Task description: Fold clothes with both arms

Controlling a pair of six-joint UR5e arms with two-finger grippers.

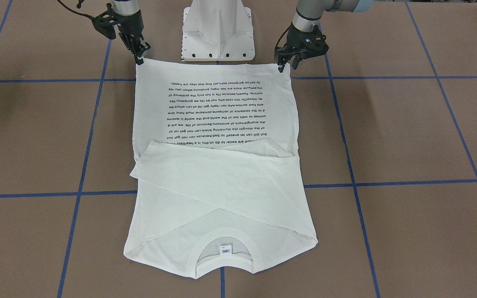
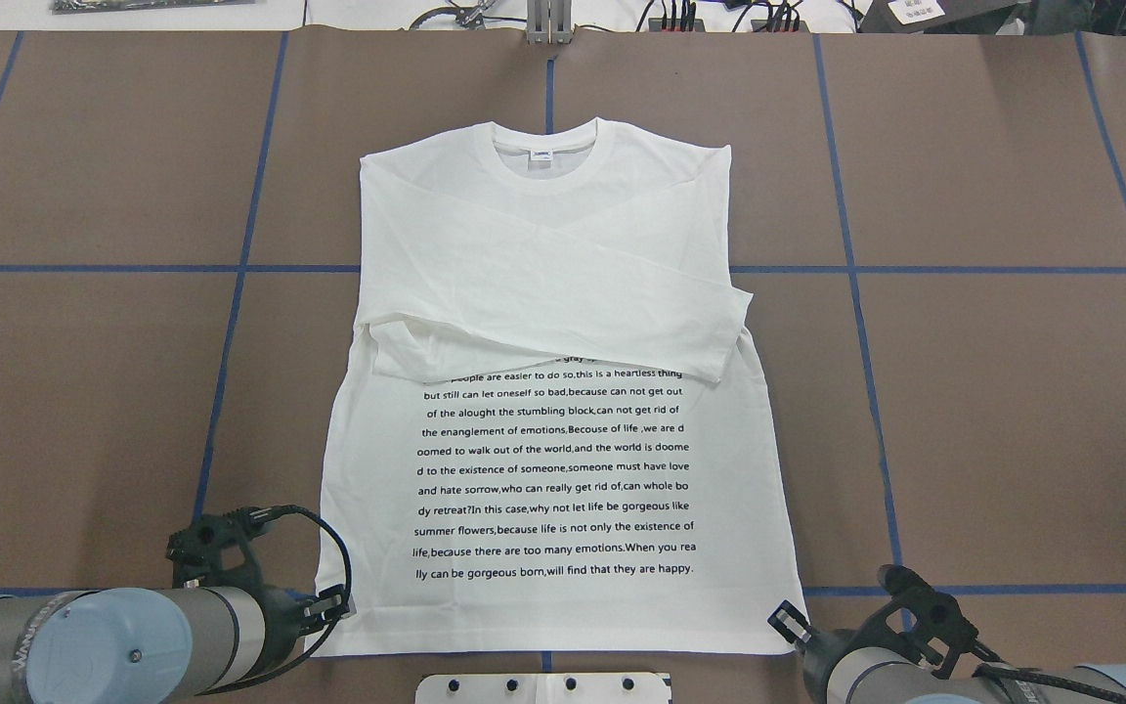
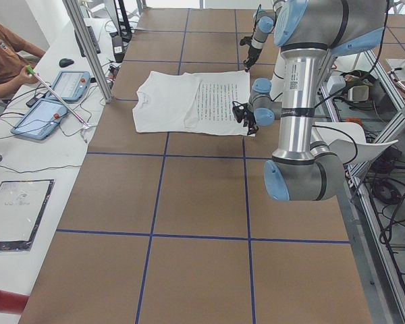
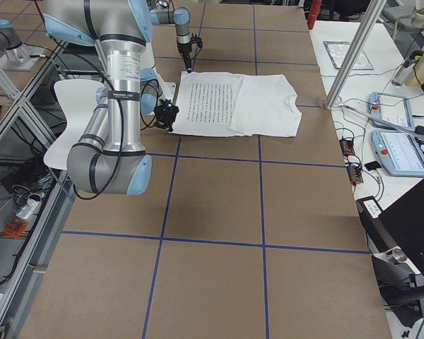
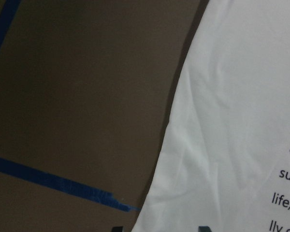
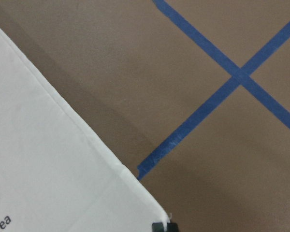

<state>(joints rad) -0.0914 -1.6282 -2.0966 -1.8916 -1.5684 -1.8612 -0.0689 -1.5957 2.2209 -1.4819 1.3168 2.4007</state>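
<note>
Sleeves [image 2: 563, 293] lay crossed over the chest of the T-shirt [image 2: 563, 469], covering the top lines of its print, so the garment was narrowed to a plain rectangle. It lay flat on the table [image 2: 1013, 391], printed side up, with its collar [image 2: 548, 161] away from the robot and its hem [image 2: 563, 650] just in front of the base [image 1: 218, 29]. From that layout I judged the lengthwise fold, hem toward collar, to be the step in hand. That would explain the stance of the 2 arms, each placed at 1 hem corner. The left gripper [image 1: 288, 67] sat low at the corner on its side. Its wrist camera showed its jaws standing apart at the cloth's edge, so it looked ready to close, not clamped. The right gripper [image 1: 141, 58] pointed down at the opposite corner, touching it. Its jaws were pinched on the cloth. Taking both corners at once would let the hem be lifted level and carried over without skewing. The risk, as I judged it, was catching only the top layer, or dragging the crossed sleeves out of place.
</note>
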